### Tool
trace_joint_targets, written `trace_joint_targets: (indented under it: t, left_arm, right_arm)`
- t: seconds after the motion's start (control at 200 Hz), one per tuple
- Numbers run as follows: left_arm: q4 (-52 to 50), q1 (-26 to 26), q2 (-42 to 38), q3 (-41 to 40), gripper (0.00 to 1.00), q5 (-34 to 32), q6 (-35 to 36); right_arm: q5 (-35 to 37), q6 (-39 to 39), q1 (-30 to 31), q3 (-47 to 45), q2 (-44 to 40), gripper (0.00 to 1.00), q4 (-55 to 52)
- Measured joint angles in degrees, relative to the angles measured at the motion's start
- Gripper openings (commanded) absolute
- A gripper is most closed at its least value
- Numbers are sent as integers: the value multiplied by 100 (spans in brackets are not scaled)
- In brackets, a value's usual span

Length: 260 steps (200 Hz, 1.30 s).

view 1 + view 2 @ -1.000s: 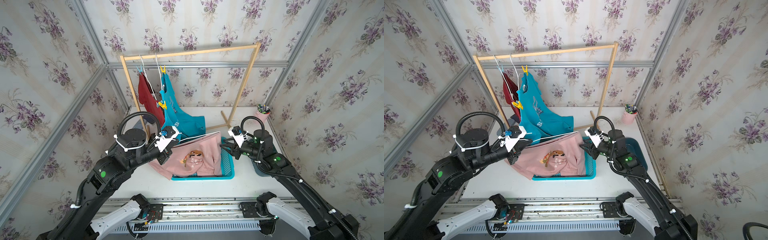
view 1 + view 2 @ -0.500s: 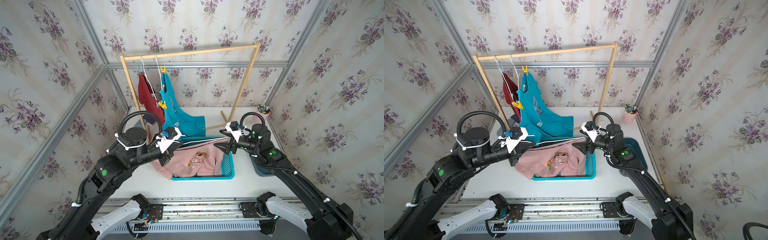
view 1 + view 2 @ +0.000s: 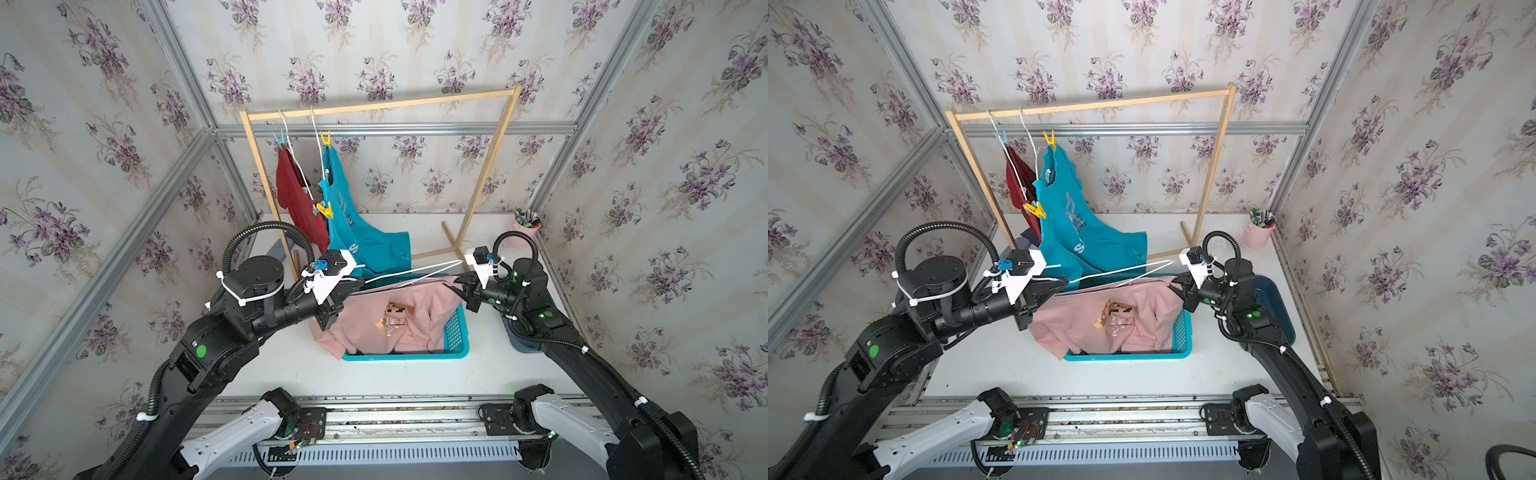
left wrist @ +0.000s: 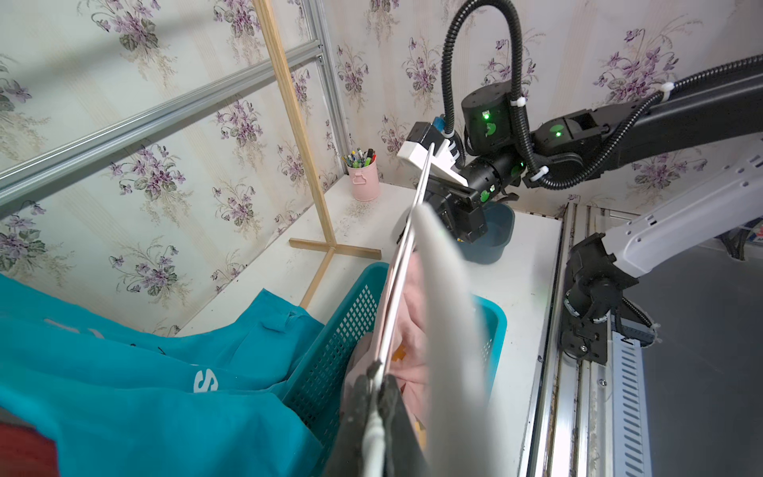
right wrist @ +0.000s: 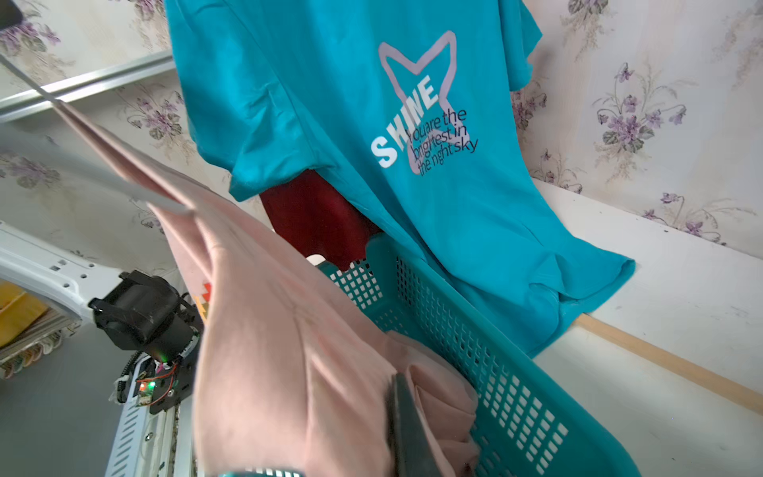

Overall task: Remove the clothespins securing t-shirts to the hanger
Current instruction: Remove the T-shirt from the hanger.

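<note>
Pink tee hangs from a white hanger held roughly level over the basket at mid-tabletop. Its lower half is slumped inside and over the basket's left rim.

Left gripper holds one end of the hanger. In its wrist view the fingers are pinched tight on the thin wire. Right gripper is at the far end with its jaws closed on the pink tee's shoulder cloth. In its wrist view a dark finger presses into bunched pink folds.

Along the back edge stands the rack. At its left end the red tee and turquoise tee hang on hangers of their own, and the pins are here:
- The blue pin is at the red tee's top.
- A yellow pin is at the turquoise tee's top.
- A second yellow pin is lower down, where the two tees meet.

The turquoise hem spills onto the tabletop beside the basket's back rim; whether it touches the rim is unclear.

A pink cup of pens stands in the back right corner. A dark bowl sits at the right edge, under the right arm.
</note>
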Motion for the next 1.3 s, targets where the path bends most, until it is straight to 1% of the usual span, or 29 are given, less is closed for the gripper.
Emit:
trace_joint_targets:
  t: [0.105,0.235,0.35,0.515,0.594,0.769,0.864,1.014,1.234,1.299]
  left_arm:
    - [413,0,26,-260,0,50,-328]
    - [1078,-2,258,-459,0,214,-874]
    - [1482,-31,527,-337,0,330,-1235]
    - [2225,-55,841,-138,0,560,-1633]
    - [2465,-87,1049,-61,0,627,-1821]
    - [2745,-127,1263,109,0,702,-1974]
    - [2887,-140,1266,175,0,603,-1969]
    - [2953,-136,1266,188,0,450,-1952]
    - [2964,-129,1187,133,0,304,-1947]
    - [2977,-125,1174,101,0,256,-1923]
  right_arm:
    - [37,168,96,-17,-39,0,162]
    - [273,175,577,-55,-61,0,258]
    - [619,275,765,-153,-61,0,391]
    - [1058,332,852,-245,-219,0,476]
    - [1388,315,870,-243,-396,0,420]
    - [2337,291,769,-96,-970,0,254]
    - [2640,369,680,-72,-1246,0,431]
    - [2791,634,671,-31,-1257,0,769]
    - [2922,592,667,13,-1281,0,730]
    - [2859,529,664,90,-1152,0,717]
